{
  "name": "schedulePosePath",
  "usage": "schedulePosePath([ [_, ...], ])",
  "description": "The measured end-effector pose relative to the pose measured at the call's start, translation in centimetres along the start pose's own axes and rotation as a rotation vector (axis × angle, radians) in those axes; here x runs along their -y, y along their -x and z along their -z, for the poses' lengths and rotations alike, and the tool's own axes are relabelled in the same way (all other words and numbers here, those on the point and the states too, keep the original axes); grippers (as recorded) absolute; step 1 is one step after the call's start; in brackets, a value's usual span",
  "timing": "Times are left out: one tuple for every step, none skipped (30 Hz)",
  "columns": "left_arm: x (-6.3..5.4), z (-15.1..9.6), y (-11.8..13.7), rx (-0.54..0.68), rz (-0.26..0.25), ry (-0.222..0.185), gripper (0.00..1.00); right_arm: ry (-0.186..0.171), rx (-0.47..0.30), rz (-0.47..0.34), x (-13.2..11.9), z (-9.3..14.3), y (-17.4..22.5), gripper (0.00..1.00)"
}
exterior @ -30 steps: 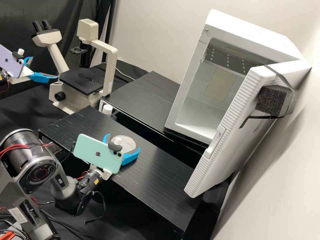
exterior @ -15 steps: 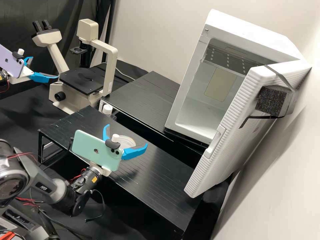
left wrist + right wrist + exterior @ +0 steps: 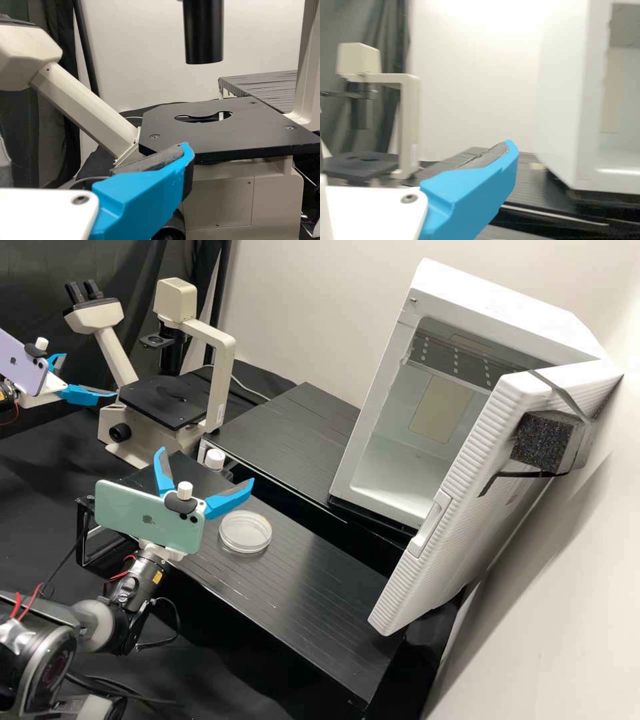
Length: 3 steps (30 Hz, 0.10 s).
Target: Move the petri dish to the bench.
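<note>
"Where's the petri dish (image 3: 245, 531)?"

"Lying flat on the black slatted worktop (image 3: 313, 593), nearer the left end than the right one, and between the two long edges."

"Is anything holding it?"

"No. The right gripper (image 3: 206, 465), the one with the pale green phone (image 3: 147, 517) mounted behind it, is apart from the dish, over towards the worktop's far left corner. Its blue fingers (image 3: 230, 499) are spread wide with nothing between them."

"And the left gripper (image 3: 91, 375)?"

"At the left edge of the high view, behind a lilac phone (image 3: 23, 367). Its fingers (image 3: 83, 395) are open too, and hold nothing. They're near the microscope (image 3: 222, 383); in the left wrist view, one finger shows in front of the flat black stage (image 3: 200, 137)."

"What else is around the worktop?"

"A white-capped bottle (image 3: 215, 459) just past the far long edge, near the far left corner. Beyond that is a second black slatted stand (image 3: 287, 440). To the right there's a white cabinet (image 3: 507, 303), its ribbed door (image 3: 460, 527) swung open, with a dark foam block (image 3: 543, 442) strapped to the door."
</note>
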Motion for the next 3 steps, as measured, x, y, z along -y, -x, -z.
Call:
schedulePosePath([
  [0.00, 0.00, 0.00, 0.000, 0.000, 0.000, 1.00, -0.015, -0.009, 0.011, 0.17, 0.16, 0.00, 1.00],
  [0.00, 0.00, 0.00, 0.000, 0.000, 0.000, 1.00, -0.026, -0.013, 0.014, 0.28, 0.27, 0.00, 1.00],
  [0.00, 0.00, 0.00, 0.000, 0.000, 0.000, 1.00, -0.040, -0.020, 0.022, 0.47, 0.46, 0.01, 1.00],
])
